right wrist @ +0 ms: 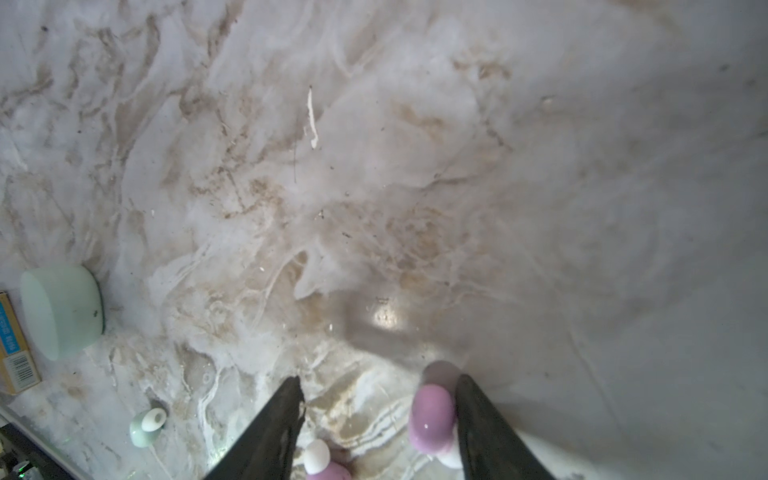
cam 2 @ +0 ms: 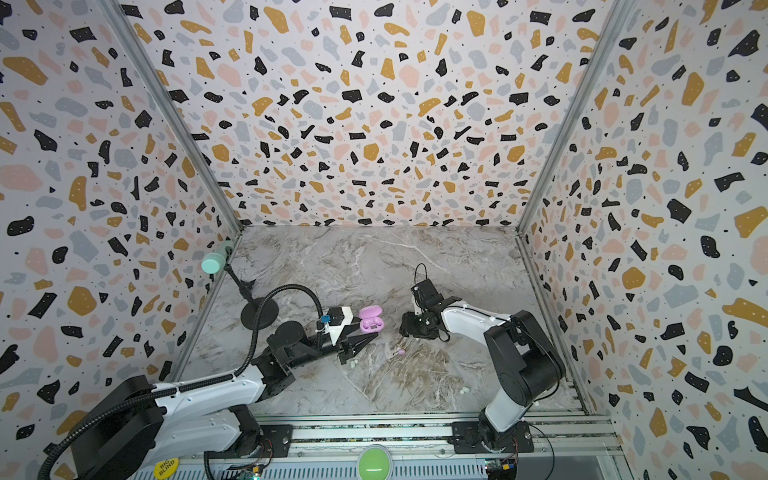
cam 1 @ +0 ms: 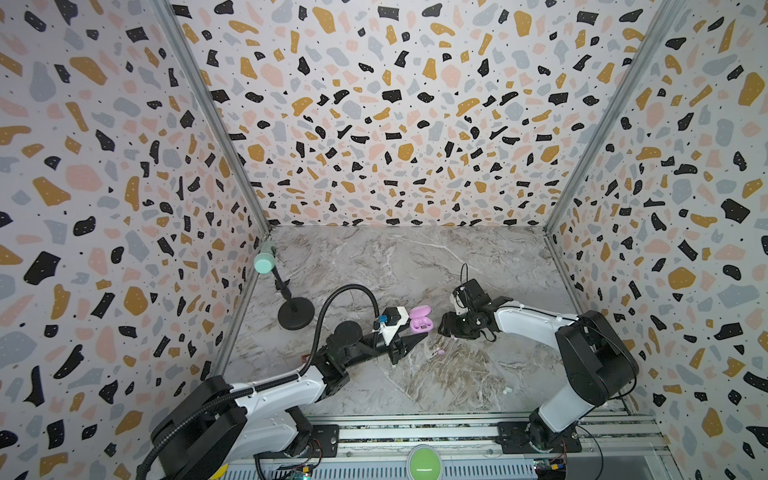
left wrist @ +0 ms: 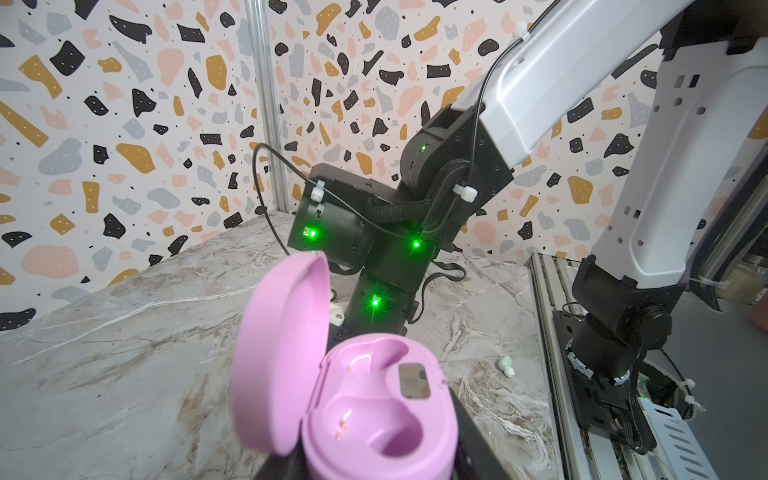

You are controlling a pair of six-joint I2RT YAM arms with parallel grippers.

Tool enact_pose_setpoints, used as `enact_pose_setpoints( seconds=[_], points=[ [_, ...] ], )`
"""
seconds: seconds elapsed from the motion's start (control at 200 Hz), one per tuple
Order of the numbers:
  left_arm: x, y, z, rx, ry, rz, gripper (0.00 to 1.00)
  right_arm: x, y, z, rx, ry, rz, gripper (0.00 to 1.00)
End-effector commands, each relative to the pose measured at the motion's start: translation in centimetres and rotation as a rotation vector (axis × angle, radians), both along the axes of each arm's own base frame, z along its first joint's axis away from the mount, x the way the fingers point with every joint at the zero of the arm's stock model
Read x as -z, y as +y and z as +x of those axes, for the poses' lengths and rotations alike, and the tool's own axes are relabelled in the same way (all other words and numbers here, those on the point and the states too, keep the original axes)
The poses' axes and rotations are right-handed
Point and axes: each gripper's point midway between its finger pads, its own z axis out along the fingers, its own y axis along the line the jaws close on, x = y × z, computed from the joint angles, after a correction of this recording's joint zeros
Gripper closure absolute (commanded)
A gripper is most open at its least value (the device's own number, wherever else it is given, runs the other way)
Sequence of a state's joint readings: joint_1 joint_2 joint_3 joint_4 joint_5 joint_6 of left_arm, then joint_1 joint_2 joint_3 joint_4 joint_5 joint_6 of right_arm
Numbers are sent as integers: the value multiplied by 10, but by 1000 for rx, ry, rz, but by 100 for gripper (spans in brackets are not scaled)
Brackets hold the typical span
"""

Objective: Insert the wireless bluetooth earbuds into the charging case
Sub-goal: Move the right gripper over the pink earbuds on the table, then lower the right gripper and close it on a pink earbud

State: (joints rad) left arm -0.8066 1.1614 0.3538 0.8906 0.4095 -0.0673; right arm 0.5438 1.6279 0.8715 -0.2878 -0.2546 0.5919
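Nearest, a pale mint bud [cam 1: 507, 390] lies loose by the front rail [cam 1: 415, 434]. Further in, the right gripper [right wrist: 379, 380] hangs released, a lilac bud [right wrist: 430, 417] touching one jaw (light, glossy, likely to squirt: pinch its broad flanks). Beyond, the left gripper [cam 1: 417, 338] clamps the open, empty charging case [left wrist: 374, 415].

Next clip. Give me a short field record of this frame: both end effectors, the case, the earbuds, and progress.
left end effector: shut on the pink charging case
case lid: open
case wells: both empty
right end effector: open, low over the marble table
lilac earbud: against one finger
second lilac earbud: by the other finger, partly cut off
mint-white earbud: loose near the front rail
progress: no earbud inserted yet
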Motion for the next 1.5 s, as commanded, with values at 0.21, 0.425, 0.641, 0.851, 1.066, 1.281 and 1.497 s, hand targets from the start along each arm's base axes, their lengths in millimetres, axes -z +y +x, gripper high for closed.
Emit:
enact_pose_setpoints(
  seconds=[0.21, 0.425, 0.641, 0.851, 1.066, 1.281, 1.497],
  points=[
    [-12, 4, -1, -6, -44, -38, 94, -8, -16, 3, -12, -15, -127, 41],
    [-12, 4, -1, -7, -44, -38, 94, -13, -22, 7, -42, -14, -206, 49],
    [-12, 4, -1, -8, -45, -37, 94, -10, -20, 5, -70, 7, -243, 55],
    [-12, 4, 0, -12, -44, -35, 94, -8, -14, 3, -90, 14, -256, 59],
    [-12, 4, -1, -10, -45, -35, 94, -4, -12, 3, -100, 21, -268, 62],
    [-12, 5, 0, -13, -45, -36, 94, 2, -15, 1, -100, 31, -292, 65],
    [-12, 6, 0, -15, -47, -38, 94, 10, -16, -4, -118, 47, -331, 70]
  ],
)
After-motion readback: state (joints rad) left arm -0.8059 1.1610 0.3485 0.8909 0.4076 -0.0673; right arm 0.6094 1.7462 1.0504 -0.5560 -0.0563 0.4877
